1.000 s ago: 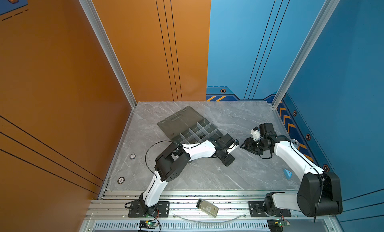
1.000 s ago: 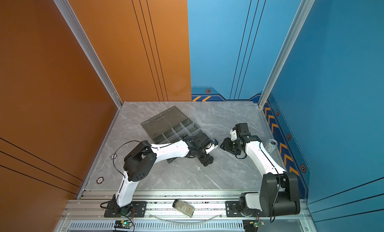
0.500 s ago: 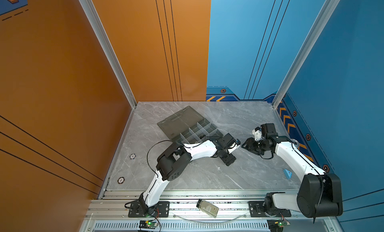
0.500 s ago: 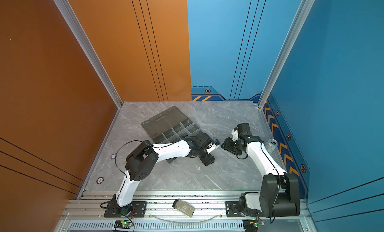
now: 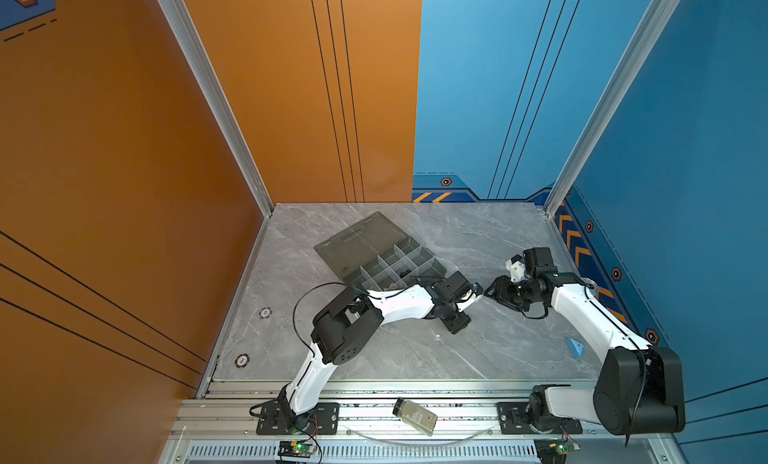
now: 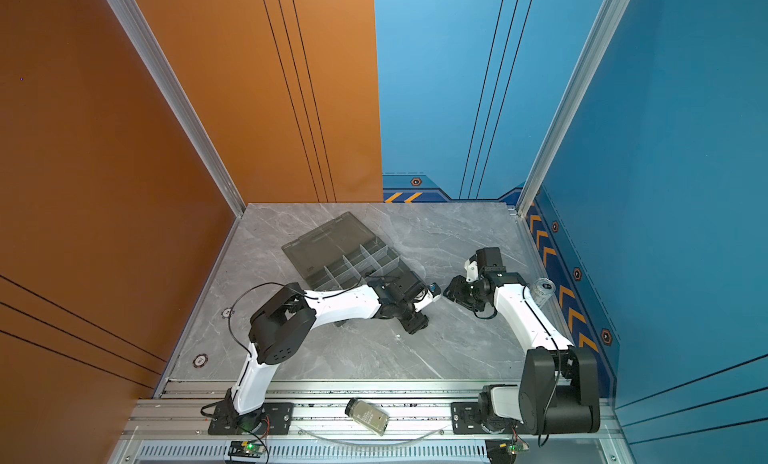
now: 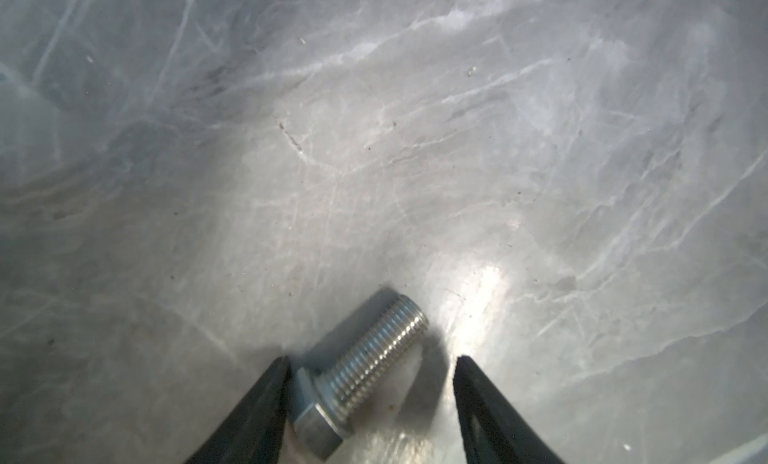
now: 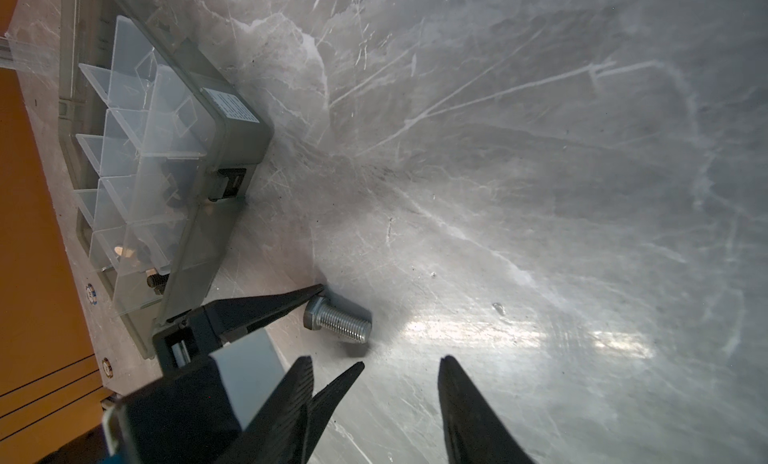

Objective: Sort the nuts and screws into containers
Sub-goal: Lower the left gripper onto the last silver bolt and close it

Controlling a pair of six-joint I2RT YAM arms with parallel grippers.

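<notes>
Barely anything has shifted in the top views since a second ago: both arms sit much as they were, wrists almost meeting just right of centre.

Nearest us, the left gripper is low over the table with its jaws apart, straddling a silver bolt that lies flat. One finger touches the hex head; the other stands clear of the thread. The bolt lies slantwise in the gap, so we judge that a plain squeeze would push on the head first and swing it round. We would do better to centre over the shank, turn the wrist until the fingers face the thread squarely, then close slowly, since a round steel shaft rolls easily.

Just beside it, the right gripper waits with its jaws apart and holding nothing; it should stay clear of the lift path.

Farther off, the box lies near, lid back, with a black screw in one cell.
</notes>
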